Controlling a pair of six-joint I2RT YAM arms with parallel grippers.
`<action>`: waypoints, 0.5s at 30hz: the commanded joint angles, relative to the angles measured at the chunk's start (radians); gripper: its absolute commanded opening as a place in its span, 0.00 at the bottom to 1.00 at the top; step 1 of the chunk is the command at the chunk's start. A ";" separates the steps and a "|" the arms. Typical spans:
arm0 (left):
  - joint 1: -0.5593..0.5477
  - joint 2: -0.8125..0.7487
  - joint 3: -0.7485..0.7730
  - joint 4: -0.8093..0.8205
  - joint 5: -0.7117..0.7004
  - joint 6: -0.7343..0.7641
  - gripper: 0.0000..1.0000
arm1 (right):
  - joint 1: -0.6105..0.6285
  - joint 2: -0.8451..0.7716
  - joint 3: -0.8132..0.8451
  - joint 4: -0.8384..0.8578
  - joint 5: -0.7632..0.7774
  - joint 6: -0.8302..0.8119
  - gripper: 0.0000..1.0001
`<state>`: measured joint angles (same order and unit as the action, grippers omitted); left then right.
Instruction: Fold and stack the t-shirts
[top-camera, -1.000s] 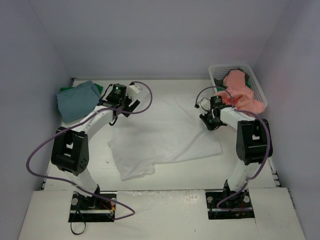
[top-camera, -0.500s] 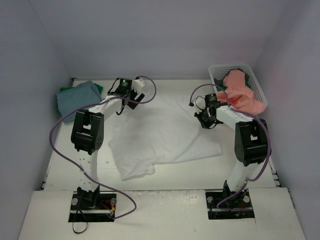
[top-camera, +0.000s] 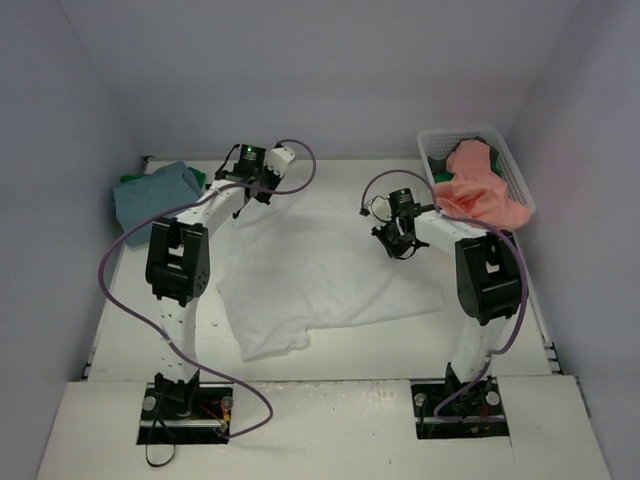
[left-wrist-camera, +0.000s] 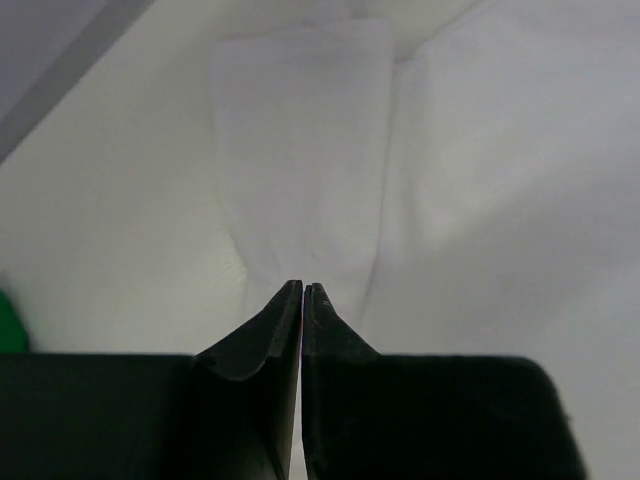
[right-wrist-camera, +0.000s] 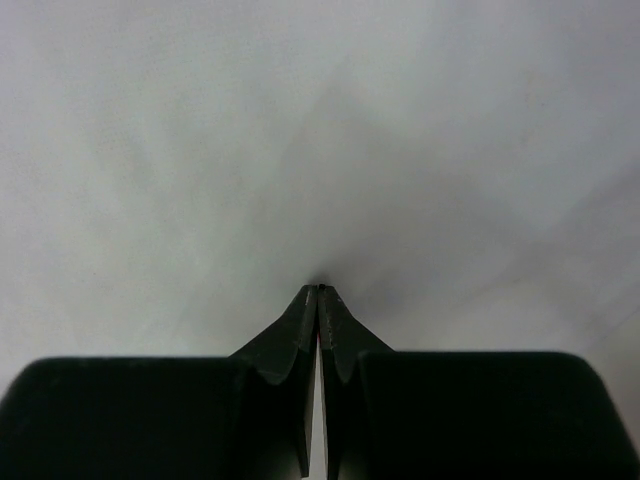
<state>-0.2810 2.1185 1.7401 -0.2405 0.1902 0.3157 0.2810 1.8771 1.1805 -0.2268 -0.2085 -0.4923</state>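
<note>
Moved: the left gripper (left-wrist-camera: 302, 288) has been shut; the right gripper (right-wrist-camera: 320, 290) has been shifted leftward.
Shirt: the white t-shirt (top-camera: 320, 270) is spread, creased, mid table (top-camera: 380, 345).
Grip: its far part is pinched by both.
Obscured: cloth between fingertips barely discernible.

Left gripper (left-wrist-camera: 303, 288), right gripper (right-wrist-camera: 320, 290) closed

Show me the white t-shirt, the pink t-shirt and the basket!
white t-shirt (top-camera: 320, 270): top camera, middle of its body.
pink t-shirt (top-camera: 482, 195): top camera, part hanging over the basket's edge.
basket (top-camera: 462, 131): top camera, its far rim.
</note>
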 joint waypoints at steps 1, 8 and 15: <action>0.006 -0.034 0.074 -0.113 0.121 -0.023 0.00 | -0.006 0.011 0.027 -0.005 0.018 0.015 0.00; 0.006 0.033 0.119 -0.192 0.198 -0.026 0.00 | -0.008 0.011 0.019 -0.006 0.011 0.017 0.00; 0.006 0.110 0.139 -0.191 0.174 -0.010 0.00 | -0.011 0.002 0.011 -0.008 0.008 0.018 0.00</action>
<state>-0.2810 2.2391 1.8286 -0.4259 0.3618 0.3012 0.2756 1.8801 1.1824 -0.2245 -0.2062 -0.4858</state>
